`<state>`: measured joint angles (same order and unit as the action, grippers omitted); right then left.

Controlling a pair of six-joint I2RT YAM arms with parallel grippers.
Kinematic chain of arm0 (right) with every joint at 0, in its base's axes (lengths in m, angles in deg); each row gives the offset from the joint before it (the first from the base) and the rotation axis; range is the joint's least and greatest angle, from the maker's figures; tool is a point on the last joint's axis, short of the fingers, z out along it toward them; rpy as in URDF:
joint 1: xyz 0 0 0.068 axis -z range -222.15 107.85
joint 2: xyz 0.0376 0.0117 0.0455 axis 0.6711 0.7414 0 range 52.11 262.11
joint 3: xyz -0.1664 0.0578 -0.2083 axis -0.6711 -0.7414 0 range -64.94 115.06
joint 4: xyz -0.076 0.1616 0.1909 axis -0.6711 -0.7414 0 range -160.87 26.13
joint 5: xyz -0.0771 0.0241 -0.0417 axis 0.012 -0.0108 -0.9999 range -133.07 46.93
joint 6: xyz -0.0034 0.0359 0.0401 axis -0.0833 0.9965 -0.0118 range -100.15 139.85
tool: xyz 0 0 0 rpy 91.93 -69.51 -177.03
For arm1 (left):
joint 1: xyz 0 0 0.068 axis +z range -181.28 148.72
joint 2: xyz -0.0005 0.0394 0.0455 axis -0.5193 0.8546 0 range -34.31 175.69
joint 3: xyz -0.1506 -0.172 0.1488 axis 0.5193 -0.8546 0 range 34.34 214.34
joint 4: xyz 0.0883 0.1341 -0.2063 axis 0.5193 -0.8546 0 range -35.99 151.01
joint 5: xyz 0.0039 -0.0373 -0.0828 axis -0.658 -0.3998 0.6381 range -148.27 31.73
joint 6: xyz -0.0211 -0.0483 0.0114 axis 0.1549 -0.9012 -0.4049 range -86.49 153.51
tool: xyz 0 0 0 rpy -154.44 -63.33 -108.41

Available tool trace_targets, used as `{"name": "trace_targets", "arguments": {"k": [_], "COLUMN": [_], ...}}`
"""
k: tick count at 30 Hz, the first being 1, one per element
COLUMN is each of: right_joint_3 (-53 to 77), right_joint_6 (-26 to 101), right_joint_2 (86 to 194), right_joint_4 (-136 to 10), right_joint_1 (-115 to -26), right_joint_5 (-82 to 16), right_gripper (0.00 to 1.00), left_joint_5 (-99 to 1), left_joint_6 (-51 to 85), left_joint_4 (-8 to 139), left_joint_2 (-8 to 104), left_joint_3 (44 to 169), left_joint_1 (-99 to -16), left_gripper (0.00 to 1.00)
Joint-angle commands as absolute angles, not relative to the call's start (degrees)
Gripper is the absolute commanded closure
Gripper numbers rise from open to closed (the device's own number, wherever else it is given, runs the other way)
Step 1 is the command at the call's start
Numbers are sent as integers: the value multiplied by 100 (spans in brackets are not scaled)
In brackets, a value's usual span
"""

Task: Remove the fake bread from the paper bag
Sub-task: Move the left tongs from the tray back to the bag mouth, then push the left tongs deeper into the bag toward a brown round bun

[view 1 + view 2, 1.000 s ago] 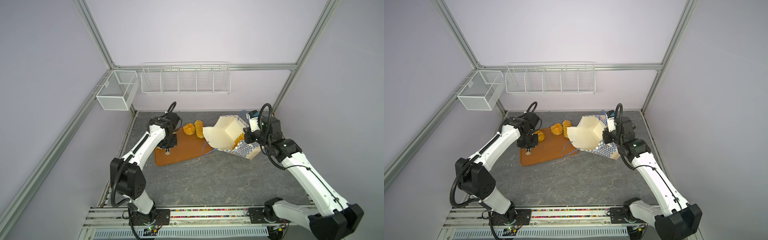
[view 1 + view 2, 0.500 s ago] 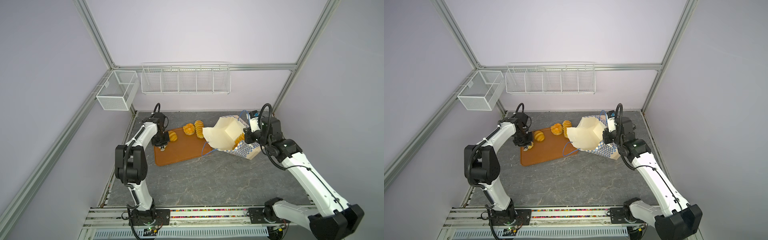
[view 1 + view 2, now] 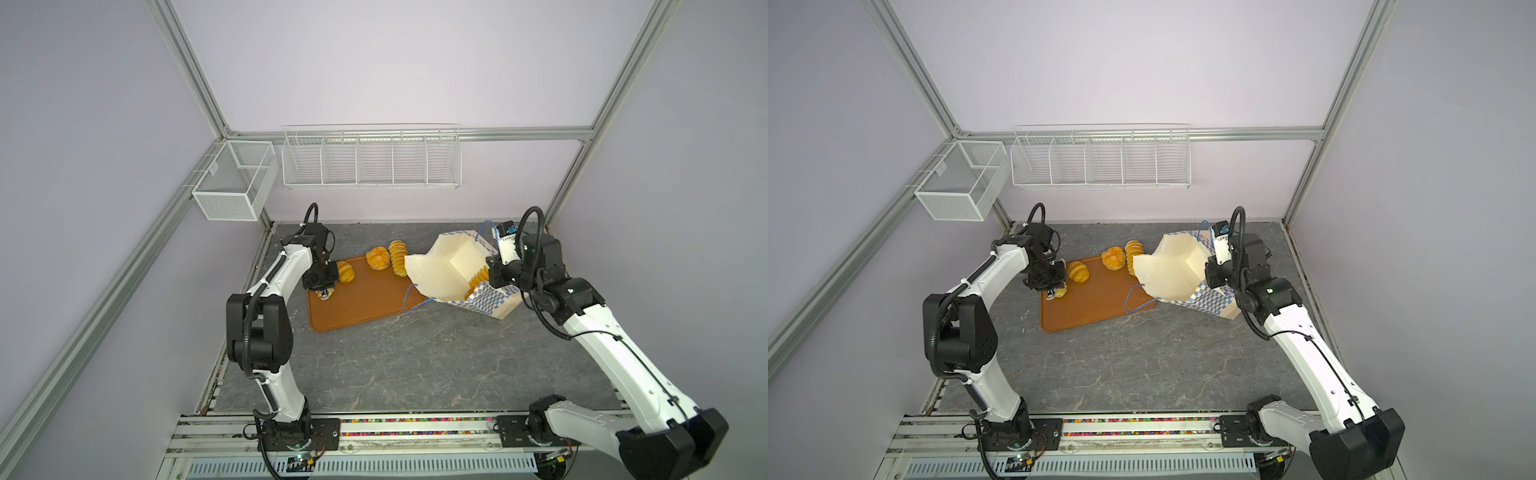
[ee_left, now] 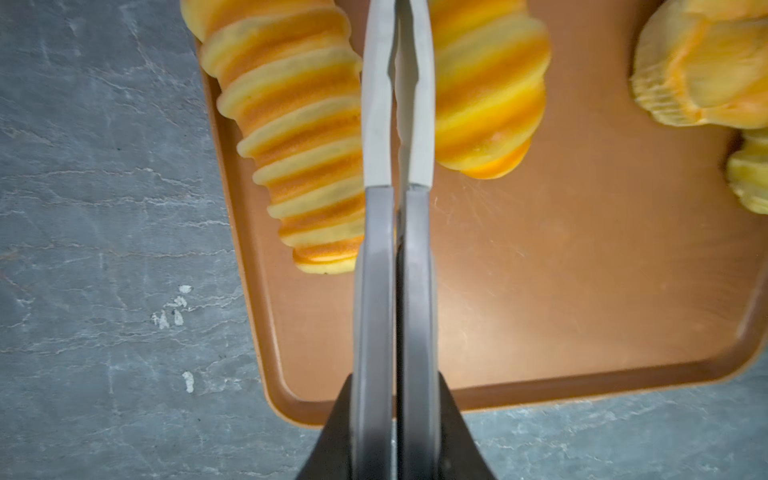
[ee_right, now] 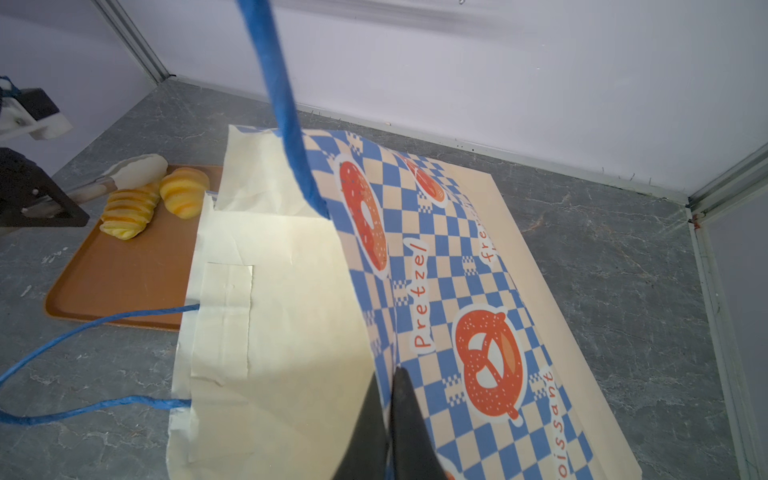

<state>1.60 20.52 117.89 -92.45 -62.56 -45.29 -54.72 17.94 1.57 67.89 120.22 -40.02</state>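
Note:
The paper bag (image 3: pixel 449 270) (image 3: pixel 1167 270) (image 5: pixel 291 291) lies tilted on its side, mouth toward the brown tray (image 3: pixel 357 307) (image 3: pixel 1096 307). My right gripper (image 3: pixel 493 272) (image 5: pixel 390 376) is shut on the bag's checkered wall. One piece of fake bread (image 3: pixel 478 276) shows inside the bag. On the tray lie a croissant roll (image 3: pixel 345 272) (image 4: pixel 490 91), a round bun (image 3: pixel 377 257) and a ridged loaf (image 3: pixel 398 257). My left gripper (image 3: pixel 322 287) (image 4: pixel 397 10) holds a pair of closed tongs over the tray's left edge, between the croissant and another ridged loaf (image 4: pixel 299 137).
Two white wire baskets (image 3: pixel 235 180) (image 3: pixel 372 158) hang on the back and left rails, above the table. The bag's blue cord handle (image 3: pixel 413 299) loops over the tray's right edge. Grey stone tabletop (image 3: pixel 415 361) stretches in front of the tray and bag.
My left gripper has come down over the tray's left edge, staying shut on the tongs, and the arm's elbow has swung back. The bag and the right arm have not moved.

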Motion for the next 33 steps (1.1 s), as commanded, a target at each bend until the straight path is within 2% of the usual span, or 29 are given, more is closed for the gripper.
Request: {"name": "trace_targets", "arguments": {"k": [1, 7, 10, 16, 24, 33], "right_joint_3": [119, -165, -192, -131, 109, 474], "right_joint_6": [1760, 1537, 1512, 1556, 1362, 924], "right_joint_2": [11652, 11504, 11455, 11398, 11365, 11529], "right_joint_4": [-9288, -9172, -9156, -9181, -9355, -9426], "right_joint_1": [-6289, -6432, -6622, -6962, -7028, -6985], "right_joint_5": [-4337, -4120, -4163, -4489, -4834, -5206], "right_gripper": [93, 93, 93, 93, 93, 93], "left_joint_5": [-5152, -4593, -4488, -4479, -5036, -5022], "left_joint_6": [1979, 2333, 2489, 2613, 2393, 1751], "left_joint_4": [-125, -303, -421, -670, -200, 722], "left_joint_2": [6145, 5349, 4969, 4347, 3778, 3728], "left_joint_3": [12024, 11924, 11982, 12380, 12098, 11352], "left_joint_1": [-3998, -4079, -4402, -5655, -8011, -8805], "left_gripper": [100, 100, 100, 100, 100, 100]}}
